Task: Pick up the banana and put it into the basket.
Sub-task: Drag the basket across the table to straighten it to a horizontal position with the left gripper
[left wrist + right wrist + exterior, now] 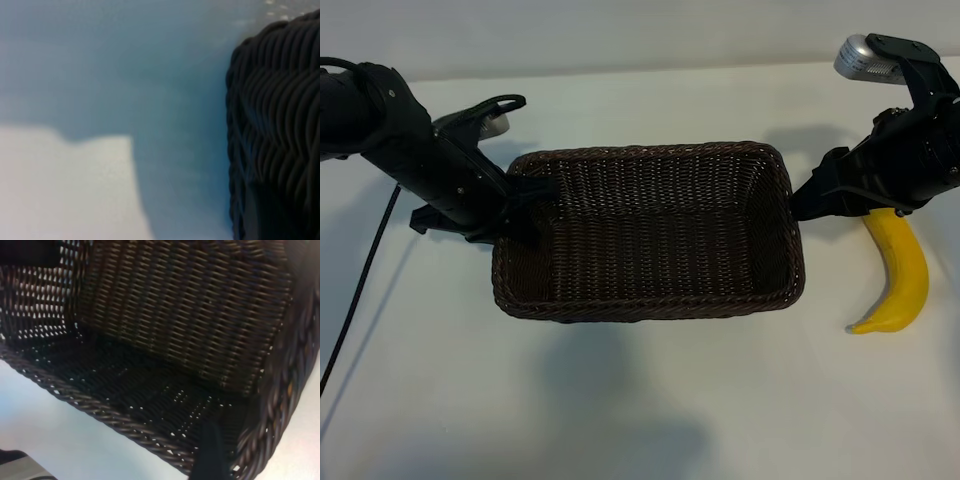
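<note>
Beside the basket [650, 230], the banana [900, 275] lies lengthwise toward the camera, just under the released right pincer [810, 200]; left pincer [525, 200] grips the rim

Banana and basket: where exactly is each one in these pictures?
Banana [905, 275]: exterior view, on the middle of its yellow curve.
Basket [650, 305]: exterior view, on its near braided rim.

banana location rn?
In the exterior view the banana lies on the table at the right, outside the basket, just past its right end and partly under the right arm; neither wrist view shows it.
</note>
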Tool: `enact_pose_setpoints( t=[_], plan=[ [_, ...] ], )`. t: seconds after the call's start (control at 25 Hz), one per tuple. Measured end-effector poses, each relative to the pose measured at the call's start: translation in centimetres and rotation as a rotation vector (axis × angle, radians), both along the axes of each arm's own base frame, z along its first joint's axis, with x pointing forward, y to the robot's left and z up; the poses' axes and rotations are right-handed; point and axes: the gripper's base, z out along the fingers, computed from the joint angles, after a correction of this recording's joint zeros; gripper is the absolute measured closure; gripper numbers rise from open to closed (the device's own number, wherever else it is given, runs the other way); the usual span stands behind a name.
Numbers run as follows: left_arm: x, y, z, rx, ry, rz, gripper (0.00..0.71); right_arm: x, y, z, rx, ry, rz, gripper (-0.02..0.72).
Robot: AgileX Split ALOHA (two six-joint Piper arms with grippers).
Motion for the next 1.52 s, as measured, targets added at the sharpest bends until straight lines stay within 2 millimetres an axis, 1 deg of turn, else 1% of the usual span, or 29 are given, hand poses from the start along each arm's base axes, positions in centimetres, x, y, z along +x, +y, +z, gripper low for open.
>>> enact_pose_setpoints(
  t=[0.52,0.64,0.76,0.88,0.96,1.04,1.16,1.36,1.52],
  plan=[
    [0.2,0.0,-0.1,0.009,-0.009,-0.009,0.553,0.0,0.0,0.0,0.000,0.001,-0.001,0.167],
    [0.3,0.1,-0.1,0.015,-0.018,-0.010,0.535,0.0,0.0,0.0,0.000,0.001,-0.001,0.167],
    [0.5,0.2,-0.1,0.024,-0.039,-0.008,0.456,0.0,0.0,0.0,0.000,0.001,-0.001,0.167],
    [0.6,0.2,-0.1,0.028,-0.049,-0.008,0.341,0.0,0.0,0.0,0.000,0.001,-0.001,0.167],
    [0.6,0.2,-0.1,0.028,-0.049,-0.009,0.279,0.0,0.0,0.0,0.000,0.001,-0.001,0.167],
    [0.6,0.2,0.0,0.029,-0.053,-0.009,0.233,0.0,0.0,0.0,0.000,0.001,-0.001,0.167],
    [0.4,0.2,1.3,0.022,-0.082,-0.013,0.202,0.0,0.0,0.0,0.000,0.001,-0.001,0.167],
    [-0.7,0.4,4.8,0.011,-0.132,-0.041,0.196,0.0,0.0,0.0,0.000,0.001,-0.001,0.167],
    [-1.7,1.1,7.1,0.055,-0.174,-0.064,0.196,0.0,0.0,0.0,0.000,0.001,-0.001,0.167]
  ],
)
